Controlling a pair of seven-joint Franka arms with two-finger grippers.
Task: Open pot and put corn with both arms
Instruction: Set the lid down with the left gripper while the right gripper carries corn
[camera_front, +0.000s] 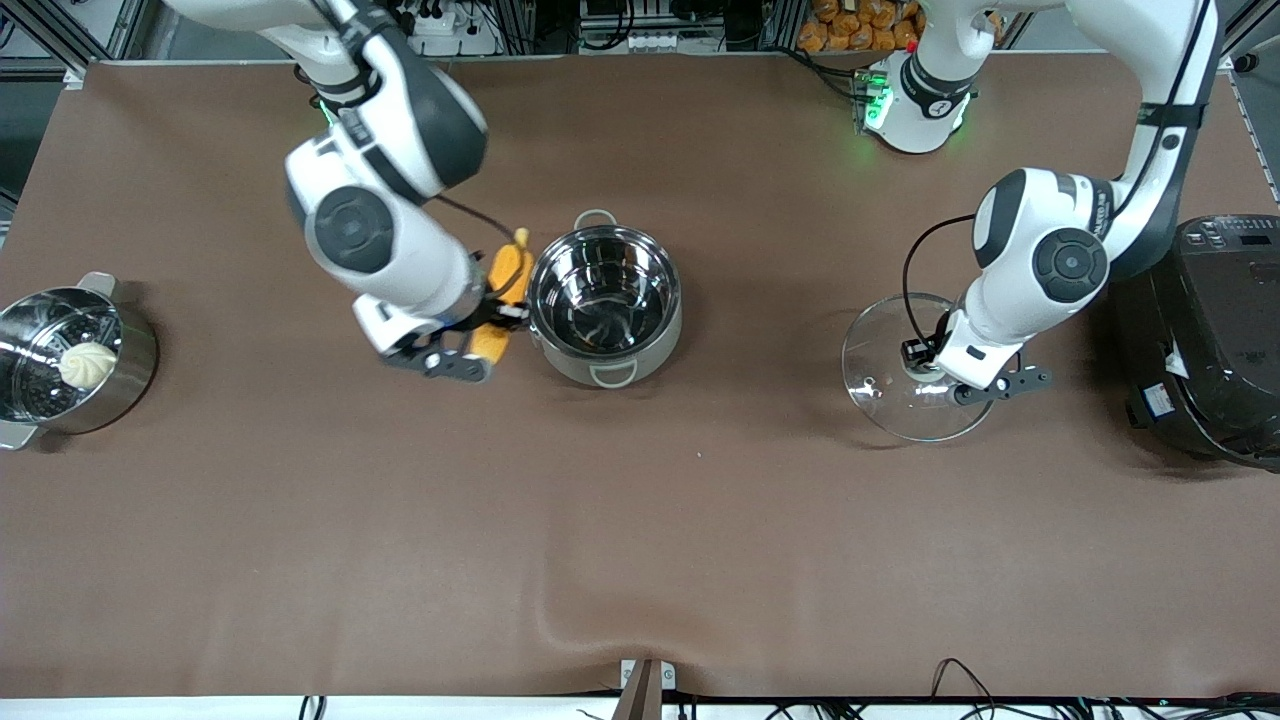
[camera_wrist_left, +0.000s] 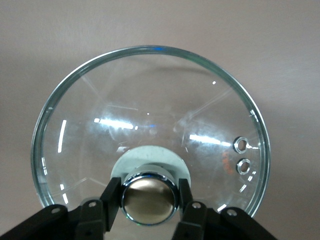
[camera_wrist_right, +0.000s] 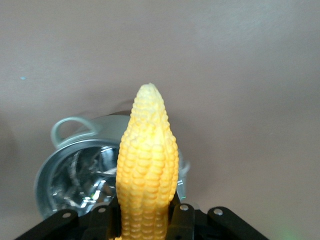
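The steel pot (camera_front: 655, 350) stands open in the middle of the table, empty inside. My right gripper (camera_front: 497, 312) is shut on the yellow corn (camera_front: 510, 268) and holds it in the air just beside the pot's rim, on the side toward the right arm's end. In the right wrist view the corn (camera_wrist_right: 147, 160) sticks out from the gripper (camera_wrist_right: 145, 217) with its pale tip leading, and the pot (camera_wrist_right: 70, 180) is below. My left gripper (camera_front: 935, 365) is shut on the knob (camera_wrist_left: 150, 200) of the glass lid (camera_front: 890, 385), low over the table toward the left arm's end. The lid (camera_wrist_left: 150, 115) looks tilted.
A steel steamer pot (camera_front: 135, 345) with a white bun (camera_front: 88, 363) stands at the right arm's end. A big black rice cooker (camera_front: 1210, 330) stands at the left arm's end, close to the left arm's elbow.
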